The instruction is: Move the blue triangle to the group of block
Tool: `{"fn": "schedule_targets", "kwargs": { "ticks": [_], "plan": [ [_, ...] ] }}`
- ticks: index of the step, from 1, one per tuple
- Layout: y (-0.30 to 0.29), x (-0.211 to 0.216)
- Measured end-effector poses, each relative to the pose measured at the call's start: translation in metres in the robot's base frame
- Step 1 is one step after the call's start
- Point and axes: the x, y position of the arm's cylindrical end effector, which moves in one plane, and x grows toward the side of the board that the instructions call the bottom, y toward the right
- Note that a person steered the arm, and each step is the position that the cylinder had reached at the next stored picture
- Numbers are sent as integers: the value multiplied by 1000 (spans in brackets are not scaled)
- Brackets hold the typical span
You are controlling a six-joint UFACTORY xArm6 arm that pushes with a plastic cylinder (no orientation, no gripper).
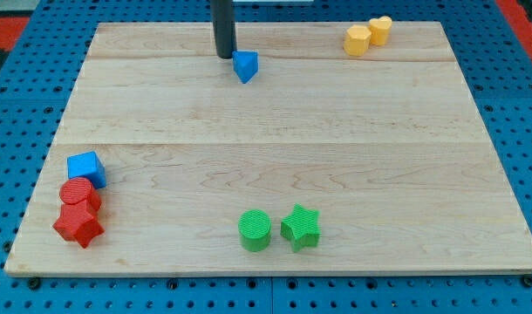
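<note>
i have no jaws to open or close here, only a straight dark rod, so nothing is held; my tip (225,56) rests on the counter (275,157) near the view's top, a little left of centre. the blue triangle (245,65) lies just beside it, on the tip's right and slightly toward the view's bottom, so close that i cannot tell whether they touch.

that is the relation the next push turns on. from where i stand, the triangle sits down and to the right of me, so a straight shove would send it toward the view's bottom right. which cluster is meant is not spelled out. the largest one is at the bottom left: a blue cube (85,167), a red cylinder (78,194) and a red star (78,225) packed together. if that is the goal, i judge i am on the wrong side and would need to come round to the triangle's upper right first.

the green cylinder (255,230) and green star (300,227) sit nearly straight below the triangle, at the bottom centre. two yellow blocks (367,35), their shapes unclear to me, sit at the top right. the triangle is well apart from all three clusters.
</note>
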Motion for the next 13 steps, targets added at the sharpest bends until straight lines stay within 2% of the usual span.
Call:
{"fn": "schedule_targets", "kwargs": {
  "ticks": [1,3,4,6,9,11,12,13],
  "plan": [
    [21,19],
    [-13,100],
    [3,102],
    [-4,174],
    [34,237],
    [-77,259],
    [-84,259],
    [-52,259]
  ]
}}
